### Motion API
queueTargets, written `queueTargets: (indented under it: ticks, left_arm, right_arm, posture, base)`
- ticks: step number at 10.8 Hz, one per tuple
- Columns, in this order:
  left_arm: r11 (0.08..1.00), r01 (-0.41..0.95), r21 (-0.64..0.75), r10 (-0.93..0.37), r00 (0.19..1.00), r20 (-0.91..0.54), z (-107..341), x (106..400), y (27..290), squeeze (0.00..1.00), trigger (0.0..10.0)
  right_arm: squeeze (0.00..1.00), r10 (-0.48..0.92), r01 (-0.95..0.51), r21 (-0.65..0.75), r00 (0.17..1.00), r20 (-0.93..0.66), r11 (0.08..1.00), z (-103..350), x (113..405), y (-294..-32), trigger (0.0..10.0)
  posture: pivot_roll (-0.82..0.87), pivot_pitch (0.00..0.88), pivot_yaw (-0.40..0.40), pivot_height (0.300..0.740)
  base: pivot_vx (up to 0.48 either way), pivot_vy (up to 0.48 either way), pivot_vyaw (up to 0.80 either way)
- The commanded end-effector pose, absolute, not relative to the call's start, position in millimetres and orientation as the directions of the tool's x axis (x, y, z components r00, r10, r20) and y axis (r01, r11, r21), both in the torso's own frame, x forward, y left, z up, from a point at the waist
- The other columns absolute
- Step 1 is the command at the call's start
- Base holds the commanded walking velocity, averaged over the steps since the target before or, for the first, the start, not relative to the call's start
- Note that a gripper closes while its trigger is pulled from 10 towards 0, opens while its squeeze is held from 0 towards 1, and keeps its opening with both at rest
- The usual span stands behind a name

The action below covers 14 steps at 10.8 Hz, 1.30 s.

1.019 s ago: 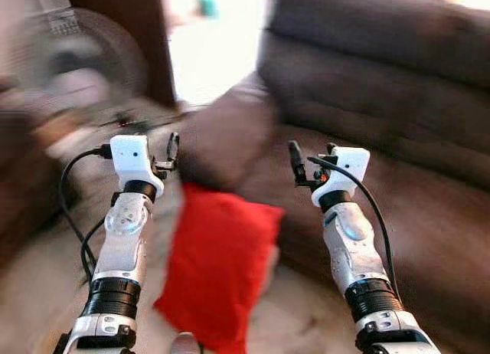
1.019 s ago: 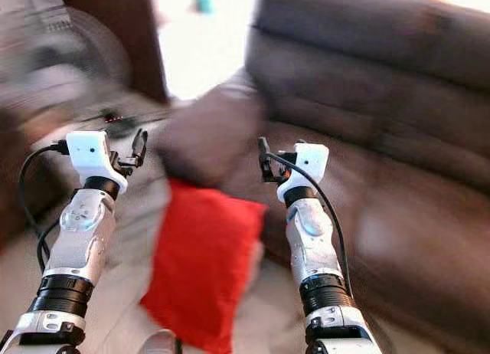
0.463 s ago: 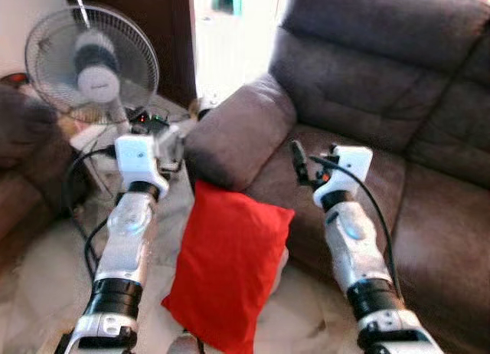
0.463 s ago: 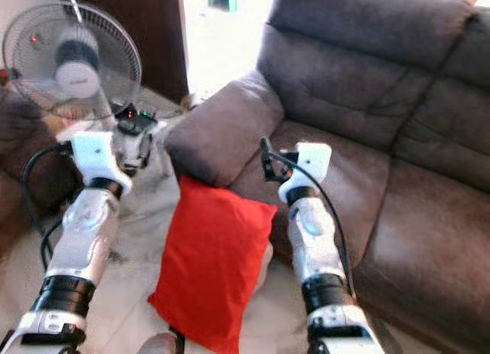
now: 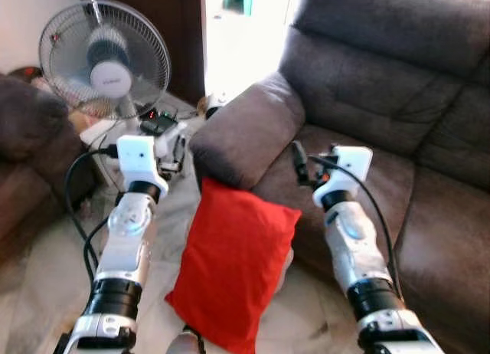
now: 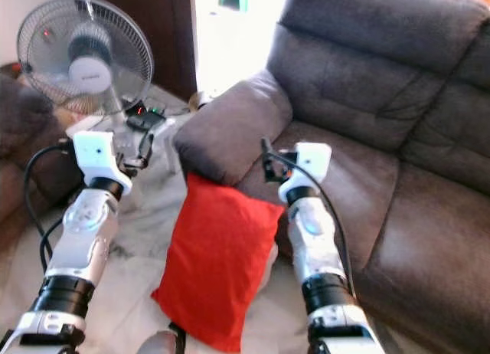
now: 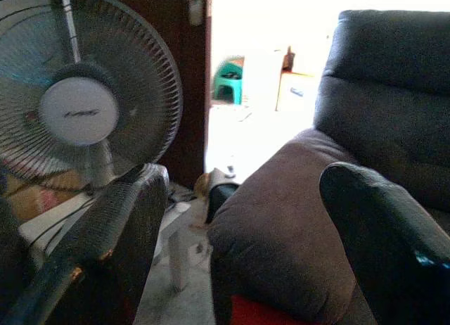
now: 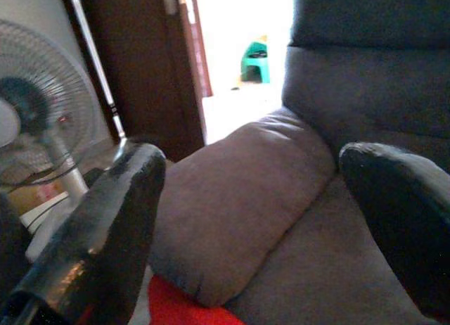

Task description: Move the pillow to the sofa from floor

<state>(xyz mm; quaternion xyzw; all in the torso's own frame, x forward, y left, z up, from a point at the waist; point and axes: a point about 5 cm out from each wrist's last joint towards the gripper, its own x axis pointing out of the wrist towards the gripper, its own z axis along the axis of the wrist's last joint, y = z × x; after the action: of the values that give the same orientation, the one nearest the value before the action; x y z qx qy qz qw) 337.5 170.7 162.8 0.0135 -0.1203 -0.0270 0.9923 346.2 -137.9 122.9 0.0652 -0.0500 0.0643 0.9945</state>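
A: Red pillow (image 5: pixel 233 270) on end on the pale floor (image 5: pixel 46 270), leaning against the front of the dark brown sofa (image 5: pixel 383 86), its upper corner tucked just under the padded armrest (image 5: pixel 245 128).

B: Location on the clock face?

A: At about 6 o'clock in the head views, low and central, between the two silver arms. Not on the seat cushion (image 5: pixel 367 162).

B: Left gripper (image 7: pixel 239 255)?

A: Raised at about 9 o'clock, above and to the side of the pillow, apart from it. Released, fingers (image 7: pixel 112 240) spread wide, nothing between them; armrest and a sliver of red visible through the gap in the left wrist view.

B: Right gripper (image 8: pixel 253 233)?

A: Raised at about 3 o'clock over the edge of the seat, clear of the pillow. Likewise released, fingers (image 8: pixel 105 219) well apart, nothing held.

B: Surroundings?

A: Standing fan (image 5: pixel 107 59) at 10 o'clock, power strip (image 5: pixel 158 122) with cables at its base; bright doorway (image 5: pixel 245 32) at 12 o'clock with a green stool (image 7: pixel 230 79) beyond.
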Motion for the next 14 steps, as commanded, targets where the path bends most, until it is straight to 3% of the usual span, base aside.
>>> queueTargets:
  ticks: [1, 3, 5, 14]
  left_arm:
    - [0.998, 0.043, 0.054, -0.054, 0.973, 0.225, 161.6, 336.9, 170.5, 0.0, 10.0]
    - [0.998, 0.039, 0.052, -0.049, 0.973, 0.224, 161.7, 336.9, 171.3, 0.0, 10.0]
    - [0.998, 0.037, 0.052, -0.048, 0.974, 0.222, 161.4, 336.8, 171.9, 0.0, 10.0]
    - [0.999, 0.03, 0.021, -0.033, 0.978, 0.204, 157.7, 336.7, 171.7, 0.0, 10.0]
  right_arm:
    - [0.0, 0.117, -0.13, 0.121, 0.987, 0.11, 0.984, 123.6, 345.9, -138.3, 10.0]
    - [0.0, 0.126, -0.139, 0.124, 0.986, 0.106, 0.983, 123.4, 346.3, -136.8, 10.0]
    - [0.0, 0.136, -0.148, 0.111, 0.985, 0.107, 0.983, 123.0, 345.6, -134.7, 10.0]
    - [0.0, 0.125, -0.14, 0.148, 0.986, 0.107, 0.979, 122.3, 344.4, -137.6, 10.0]
  posture:
    - [0.11, 0.071, -0.068, 0.74]
    - [0.11, 0.074, -0.068, 0.74]
    - [0.11, 0.074, -0.068, 0.74]
    - [0.1, 0.078, -0.072, 0.74]
  base:
    - [0.0, -0.281, 0.79]
    - [0.0, -0.281, 0.0]
    - [0.0, -0.283, 0.8]
    - [0.0, 0.0, 0.0]
